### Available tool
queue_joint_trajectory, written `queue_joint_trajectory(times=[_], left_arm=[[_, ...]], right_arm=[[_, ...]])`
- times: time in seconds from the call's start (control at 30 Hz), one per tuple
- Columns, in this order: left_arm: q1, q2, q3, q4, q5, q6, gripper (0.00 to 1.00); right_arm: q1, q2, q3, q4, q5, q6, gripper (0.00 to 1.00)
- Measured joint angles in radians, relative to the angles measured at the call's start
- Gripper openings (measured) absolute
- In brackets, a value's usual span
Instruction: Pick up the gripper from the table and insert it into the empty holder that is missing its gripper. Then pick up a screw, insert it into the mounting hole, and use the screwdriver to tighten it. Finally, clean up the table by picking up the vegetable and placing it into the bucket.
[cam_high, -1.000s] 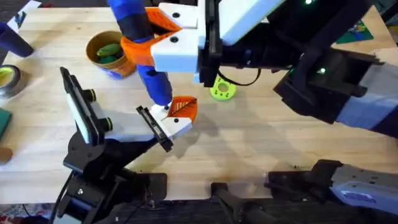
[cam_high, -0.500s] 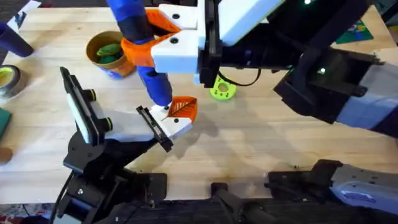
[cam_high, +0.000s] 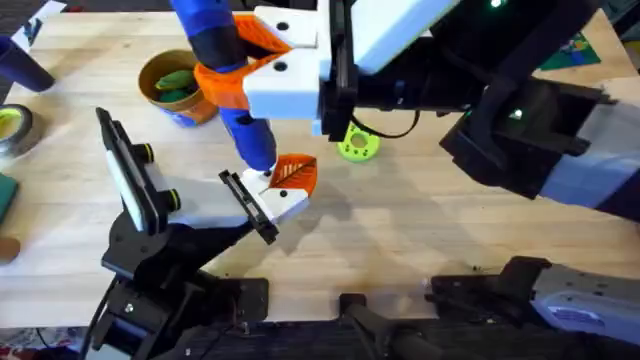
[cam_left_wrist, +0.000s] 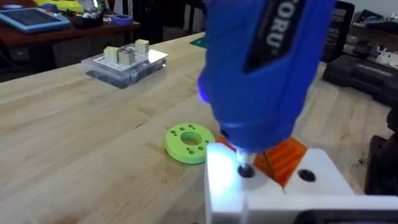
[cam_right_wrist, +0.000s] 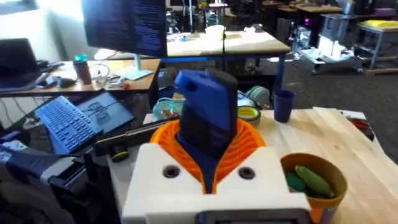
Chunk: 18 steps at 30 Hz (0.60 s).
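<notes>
Overhead: right tool (cam_high: 250, 60) clamped around blue screwdriver (cam_high: 225, 60), tip pressed onto holder (cam_high: 265, 205) beside orange gripper (cam_high: 293, 175); left tool shut; vegetable (cam_high: 175, 83) inside bucket (cam_high: 185, 105)

Blue screwdriver (cam_high: 225, 70), orange gripper (cam_high: 293, 175), yellow-orange bucket (cam_high: 178, 88)

Screwdriver (cam_high: 222, 60): thick blue cylinder, black band, clamped in the right gripper (cam_high: 262, 62), tilted, tip down on holder.
Holder (cam_high: 270, 205): white block, black end plate.
Orange finger (cam_high: 293, 175): seated in holder, just below gripper.
Bucket (cam_high: 178, 87): yellow-orange, beside gripper, green vegetable (cam_high: 177, 82) inside.
</notes>
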Motion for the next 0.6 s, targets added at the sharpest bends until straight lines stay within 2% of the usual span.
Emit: queue_joint_trajectory(times=[0.27, 0.47, 0.6], left_arm=[[0.000, 0.000, 0.000, -0.001, 0.000, 0.000, 0.014], [0.000, 0.000, 0.000, -0.001, 0.000, 0.000, 0.014], [0.000, 0.000, 0.000, -0.001, 0.000, 0.000, 0.014]], right_arm=[[-0.035, -0.005, 0.000, 0.196, -0.075, 0.091, 0.042], [-0.092, -0.022, 0.000, 0.196, -0.087, 0.150, 0.042], [-0.132, -0.023, 0.000, 0.126, -0.099, 0.142, 0.042]])
